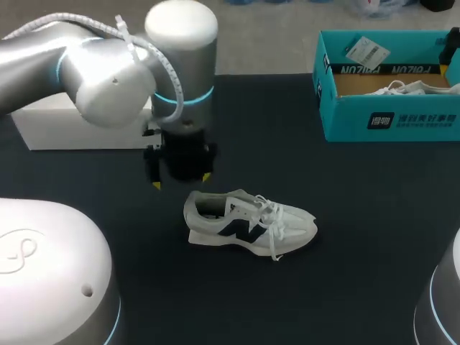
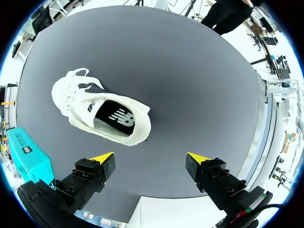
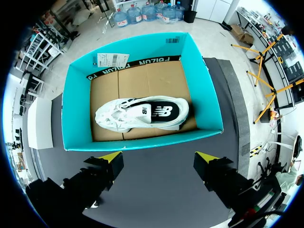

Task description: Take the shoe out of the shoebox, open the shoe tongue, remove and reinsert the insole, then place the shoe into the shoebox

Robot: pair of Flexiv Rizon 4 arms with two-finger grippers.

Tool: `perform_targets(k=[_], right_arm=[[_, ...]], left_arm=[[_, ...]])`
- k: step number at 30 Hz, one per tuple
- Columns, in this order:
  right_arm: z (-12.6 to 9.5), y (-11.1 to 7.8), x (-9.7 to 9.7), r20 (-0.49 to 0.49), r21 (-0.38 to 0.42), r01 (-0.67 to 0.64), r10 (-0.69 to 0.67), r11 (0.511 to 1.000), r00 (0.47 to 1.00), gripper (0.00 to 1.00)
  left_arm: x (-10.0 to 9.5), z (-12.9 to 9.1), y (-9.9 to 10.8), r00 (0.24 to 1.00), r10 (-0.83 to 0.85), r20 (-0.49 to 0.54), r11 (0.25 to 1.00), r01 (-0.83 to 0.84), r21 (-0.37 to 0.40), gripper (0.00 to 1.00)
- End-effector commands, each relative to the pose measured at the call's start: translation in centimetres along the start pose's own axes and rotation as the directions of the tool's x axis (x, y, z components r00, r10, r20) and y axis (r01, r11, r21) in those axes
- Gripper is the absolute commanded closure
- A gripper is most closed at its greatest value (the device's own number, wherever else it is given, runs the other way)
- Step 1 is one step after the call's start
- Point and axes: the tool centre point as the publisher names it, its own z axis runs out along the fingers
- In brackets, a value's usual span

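A white sneaker (image 1: 248,224) with a dark side logo lies on the dark table near the middle, toe to the right. My left gripper (image 1: 181,180) hangs just behind its heel, open and empty. In the left wrist view the sneaker (image 2: 102,114) lies ahead of the open left gripper (image 2: 150,159), its dark insole showing through the collar. The teal shoebox (image 1: 388,118) stands at the back right with a second white shoe (image 1: 413,88) inside. In the right wrist view my right gripper (image 3: 159,157) is open above the shoebox (image 3: 76,109), where that shoe (image 3: 142,114) rests on brown cardboard.
A white box (image 1: 79,129) lies at the back left, partly behind my left arm. Part of my right arm (image 1: 438,302) shows at the front right corner. A paper tag (image 3: 113,59) hangs on the shoebox's far wall.
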Motion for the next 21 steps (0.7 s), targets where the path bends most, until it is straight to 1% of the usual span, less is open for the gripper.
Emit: perform_targets(k=[1,2,3,4,16,17,18,19,21], right_arm=[[0.0,0.0,0.0,0.0,-0.001,0.0,0.0,1.0,1.0,0.0],[0.0,0.0,0.0,0.0,-0.001,0.0,0.0,1.0,1.0,0.0],[0.0,0.0,0.0,0.0,-0.001,0.0,0.0,1.0,1.0,0.0],[0.0,0.0,0.0,0.0,-0.001,0.0,0.0,1.0,1.0,0.0],[0.0,0.0,0.0,0.0,-0.001,0.0,0.0,1.0,1.0,0.0],[0.0,0.0,0.0,0.0,-0.001,0.0,0.0,1.0,1.0,0.0],[0.0,0.0,0.0,0.0,-0.001,0.0,0.0,1.0,1.0,0.0],[0.0,0.0,0.0,0.0,-0.001,0.0,0.0,1.0,1.0,0.0],[0.0,0.0,0.0,0.0,-0.001,0.0,0.0,1.0,1.0,0.0]], left_arm=[[5.2,-1.1,2.1,0.889,-0.385,0.248,0.886,0.279,0.371,0.0],[5.5,-1.1,2.6,0.885,-0.401,0.238,0.874,0.292,0.389,0.0],[5.6,-1.1,3.1,0.901,-0.378,0.214,0.878,0.275,0.393,0.0],[5.4,-1.1,4.1,0.946,-0.278,0.166,0.9,0.195,0.39,0.0],[5.4,-1.1,4.1,0.946,-0.278,0.166,0.9,0.195,0.39,0.0],[5.5,-1.2,4.3,0.909,-0.365,0.198,0.845,0.234,0.482,0.0],[5.8,-1.3,4.6,0.866,-0.449,0.223,0.796,0.273,0.54,0.0],[6.0,-1.4,4.7,0.822,-0.512,0.25,0.752,0.289,0.592,0.0],[6.4,-1.3,5.2,0.71,-0.656,0.258,0.652,0.36,0.667,0.0]])
